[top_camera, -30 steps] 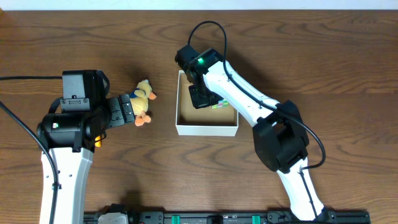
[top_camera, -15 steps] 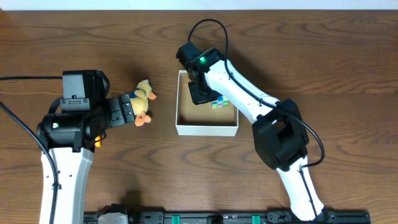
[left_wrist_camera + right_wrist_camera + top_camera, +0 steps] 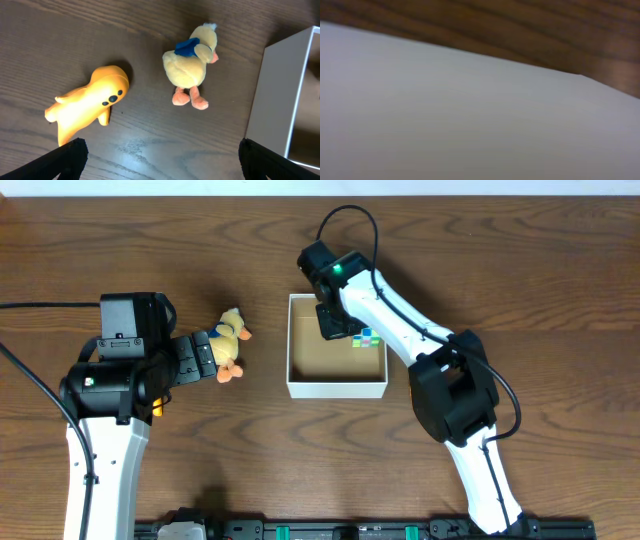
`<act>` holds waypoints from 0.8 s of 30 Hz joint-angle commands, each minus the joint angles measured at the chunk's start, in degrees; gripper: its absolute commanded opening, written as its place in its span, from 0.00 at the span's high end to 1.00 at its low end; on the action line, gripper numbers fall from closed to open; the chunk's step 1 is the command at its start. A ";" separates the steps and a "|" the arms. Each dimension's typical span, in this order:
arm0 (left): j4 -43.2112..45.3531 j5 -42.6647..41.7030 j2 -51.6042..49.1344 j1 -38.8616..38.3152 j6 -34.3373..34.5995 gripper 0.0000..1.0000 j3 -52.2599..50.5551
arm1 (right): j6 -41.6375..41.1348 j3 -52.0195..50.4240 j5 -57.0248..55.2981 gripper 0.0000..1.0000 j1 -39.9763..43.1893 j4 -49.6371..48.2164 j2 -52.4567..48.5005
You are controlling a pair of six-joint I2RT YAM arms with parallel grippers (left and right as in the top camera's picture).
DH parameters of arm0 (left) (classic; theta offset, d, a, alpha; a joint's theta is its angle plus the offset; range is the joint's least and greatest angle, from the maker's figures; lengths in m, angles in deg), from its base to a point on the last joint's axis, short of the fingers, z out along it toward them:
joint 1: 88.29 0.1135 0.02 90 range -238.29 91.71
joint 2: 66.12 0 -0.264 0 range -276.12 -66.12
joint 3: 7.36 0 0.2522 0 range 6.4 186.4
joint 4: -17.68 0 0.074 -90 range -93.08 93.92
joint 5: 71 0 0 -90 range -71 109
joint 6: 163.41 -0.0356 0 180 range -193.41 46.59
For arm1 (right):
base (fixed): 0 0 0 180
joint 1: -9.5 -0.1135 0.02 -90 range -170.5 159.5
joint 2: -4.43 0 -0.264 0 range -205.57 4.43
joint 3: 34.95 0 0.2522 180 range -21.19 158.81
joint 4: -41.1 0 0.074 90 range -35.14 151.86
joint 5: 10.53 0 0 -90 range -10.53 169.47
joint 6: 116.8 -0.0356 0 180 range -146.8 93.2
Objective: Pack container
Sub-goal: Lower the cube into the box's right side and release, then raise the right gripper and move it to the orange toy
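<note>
Two claws: right claw (image 3: 334,320) withdrawn to container (image 3: 337,389) far wall, grip unreadable; left claw (image 3: 162,151) wide open, empty.

Dark wood-grain table (image 3: 520,280). Sitting right on it: the white container (image 3: 336,389) around the middle, a yellow plush duck (image 3: 230,343) lying just left of it, not touching, and an orange toy (image 3: 90,102) flat on the wood near the duck, on the side away from the box.

Box (image 3: 335,389) on table (image 3: 100,240). Cube (image 3: 368,338) in box, by its right wall. Duck (image 3: 232,340) just left of box. Toy (image 3: 90,102) left of duck, under my left gripper (image 3: 160,160).
</note>
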 commanded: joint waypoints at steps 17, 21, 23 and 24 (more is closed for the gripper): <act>-0.35 0.24 -0.31 0.28 -0.33 0.02 1.05 | 1.66 -0.13 -1.18 0.96 -0.28 3.82 5.62; -0.37 0.24 -0.31 0.28 -0.33 0.02 1.05 | 1.64 -0.13 -1.22 0.95 0.48 5.53 13.81; -0.37 0.24 -0.31 0.28 -0.33 0.02 1.05 | 1.62 -0.13 -1.25 0.87 1.86 5.42 18.93; -0.35 0.24 -0.31 0.28 -0.33 0.02 1.05 | 1.53 -0.13 -1.22 0.73 2.80 5.35 21.18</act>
